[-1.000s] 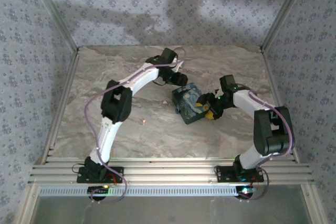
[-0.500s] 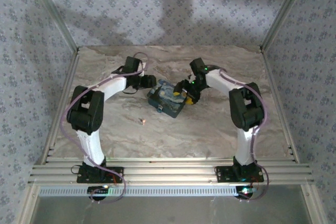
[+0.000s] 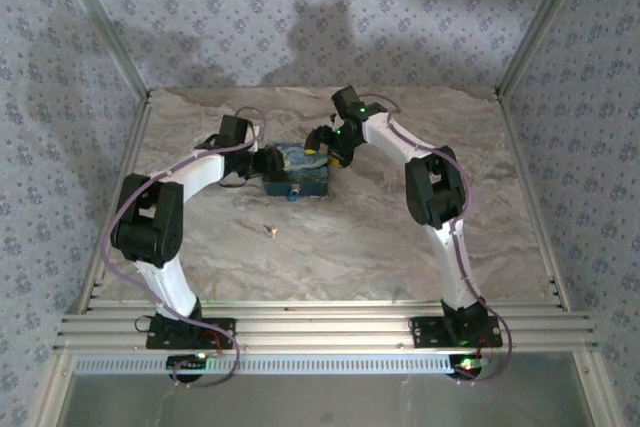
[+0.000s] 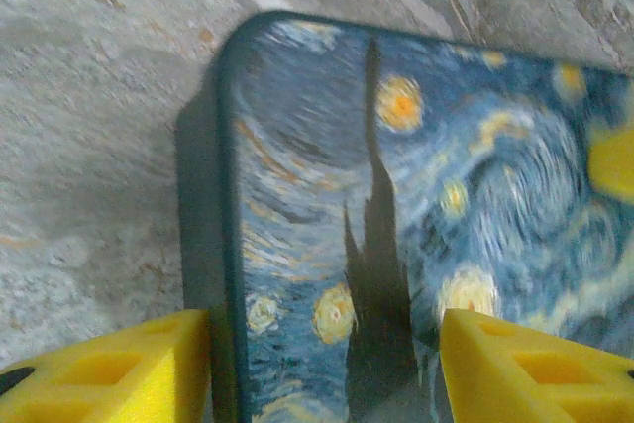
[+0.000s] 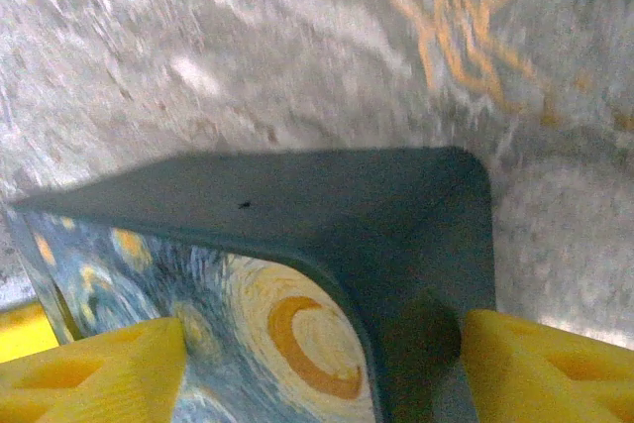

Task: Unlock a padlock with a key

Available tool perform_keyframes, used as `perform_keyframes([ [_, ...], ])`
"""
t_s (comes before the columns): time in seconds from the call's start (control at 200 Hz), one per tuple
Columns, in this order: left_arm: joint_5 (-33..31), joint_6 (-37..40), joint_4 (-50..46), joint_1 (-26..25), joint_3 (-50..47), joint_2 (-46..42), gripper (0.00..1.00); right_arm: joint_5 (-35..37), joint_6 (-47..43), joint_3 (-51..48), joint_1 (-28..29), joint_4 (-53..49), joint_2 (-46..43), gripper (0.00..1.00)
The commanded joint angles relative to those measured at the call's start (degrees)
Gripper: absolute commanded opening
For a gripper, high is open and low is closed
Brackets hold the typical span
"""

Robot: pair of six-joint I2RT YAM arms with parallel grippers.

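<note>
The blue box (image 3: 297, 169) with the yellow swirl painting lies flat on the marble table, back of centre. My left gripper (image 3: 268, 162) is at its left end and stands open. In the left wrist view the yellow fingers (image 4: 109, 369) straddle the box's short edge (image 4: 230, 245), one outside the wall and one over the lid. My right gripper (image 3: 323, 147) is at the far right corner, also open, and the box's rounded corner (image 5: 436, 205) lies between its fingers (image 5: 550, 369). A small light blue nub (image 3: 296, 193) sticks out of the box's near side. I cannot make out the padlock or a key.
A tiny pinkish object (image 3: 272, 231) lies on the table (image 3: 400, 237) in front of the box. Patterned walls close the table in on three sides, and an aluminium rail (image 3: 320, 332) runs along the near edge.
The box and both grippers have moved left, the box and the right gripper also toward the back of the table. The box has turned so its long side now runs left to right.
</note>
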Motion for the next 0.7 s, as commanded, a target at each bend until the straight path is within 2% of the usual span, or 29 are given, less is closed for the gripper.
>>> perform_keyframes([
  [0.0,6.11,-2.10,-0.76,-2.85,-1.69,-2.36,0.62,-0.13,-0.89,4.05,-0.13,0.61,2.16,0.76],
  [0.17,2.18,0.01,-3.98,-2.93,-1.93,-5.35,0.65,1.46,-3.70,5.22,-1.66,-3.92,-0.99,0.80],
  [0.325,-2.87,2.87,-9.04,-0.51,-2.63,-10.76,0.70,4.70,-7.99,-0.59,-1.73,-6.20,-8.97,0.82],
  [0.49,-8.43,3.70,-13.69,1.08,-7.26,-19.20,0.71,9.15,-10.85,-16.49,-1.18,-2.53,-21.28,0.82],
  [0.695,-9.80,-4.30,-16.57,0.76,-19.87,-27.58,0.70,14.66,-7.02,-41.66,3.23,6.38,-36.17,0.81],
])
